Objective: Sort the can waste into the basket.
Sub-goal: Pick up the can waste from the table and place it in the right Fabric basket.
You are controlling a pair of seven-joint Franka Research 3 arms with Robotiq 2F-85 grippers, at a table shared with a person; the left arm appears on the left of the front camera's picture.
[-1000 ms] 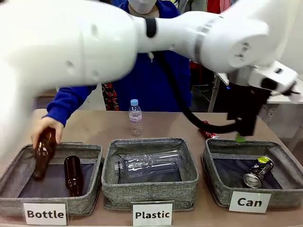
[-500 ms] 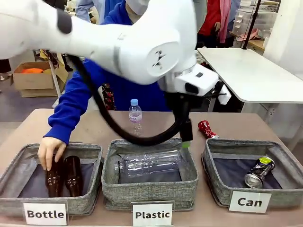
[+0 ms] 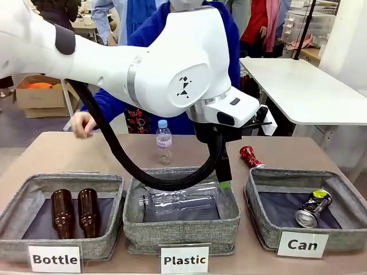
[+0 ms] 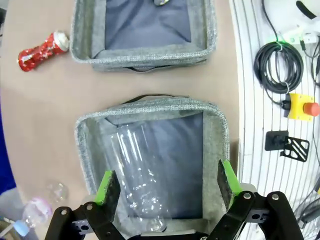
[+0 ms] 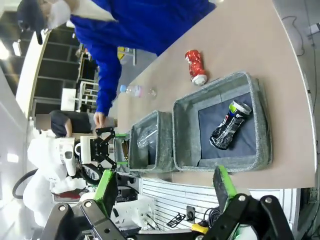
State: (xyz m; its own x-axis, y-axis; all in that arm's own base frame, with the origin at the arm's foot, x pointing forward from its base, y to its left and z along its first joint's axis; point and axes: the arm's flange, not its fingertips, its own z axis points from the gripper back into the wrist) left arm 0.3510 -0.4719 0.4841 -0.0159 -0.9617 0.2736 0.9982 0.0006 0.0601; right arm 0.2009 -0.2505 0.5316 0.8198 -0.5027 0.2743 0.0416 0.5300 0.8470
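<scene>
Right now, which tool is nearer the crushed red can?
Left: left tool hangs over the Plastic bin, near the crushed red can; right tool is far back, robot's side.

Crushed red can (image 3: 250,156) lies on bare table (image 3: 103,152) just beyond the basket (image 3: 338,240).

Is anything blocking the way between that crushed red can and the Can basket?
Nothing visible. The red can lies on bare table by the basket's far corner; inside, a dark can leaves room beside it.

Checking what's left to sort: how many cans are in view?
2. A dark can lies inside the Can basket; a crushed red can lies on the table beyond its far rim. The left arm may hide more.
</scene>
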